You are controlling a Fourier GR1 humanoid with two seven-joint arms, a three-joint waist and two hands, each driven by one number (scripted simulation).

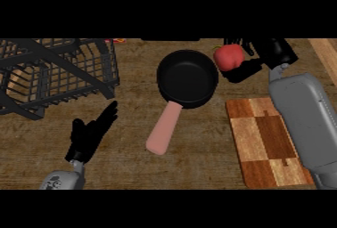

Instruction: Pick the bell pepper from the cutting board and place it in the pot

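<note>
Head view: the right hand (263,55) is curled round the red bell pepper (228,57), which is lifted clear of the cutting board (263,142) and carried beyond the board's far end, toward the far edge of the counter (197,164). The pepper sits just beside the right rim of the black pot (188,78), a shallow pan-shaped vessel with a pink handle (163,130) that runs back toward the near edge. Whether the pepper overlaps the rim or hangs just outside it cannot be told from this angle. The grey right forearm crosses over the right portion of the board, hiding part of it; the visible boards of the checkered wood carry nothing. The grasp appears to come from the right side of the pepper, leaving its left face exposed toward the pot, which suits a short sideways carry and a release over the pot's middle. In my judgement the pick is complete and the transfer is well along; what remains is a small move leftward to centre the pepper over the black base, then a lowering and opening of the fingers. The risk is release too near the rim, where a rounded pepper could roll out. The left hand (91,131) rests with fingers extended, holding nothing, at the near-left part of the counter. A black wire rack (59,73) occupies the far-left corner, well apart from the work.
</note>
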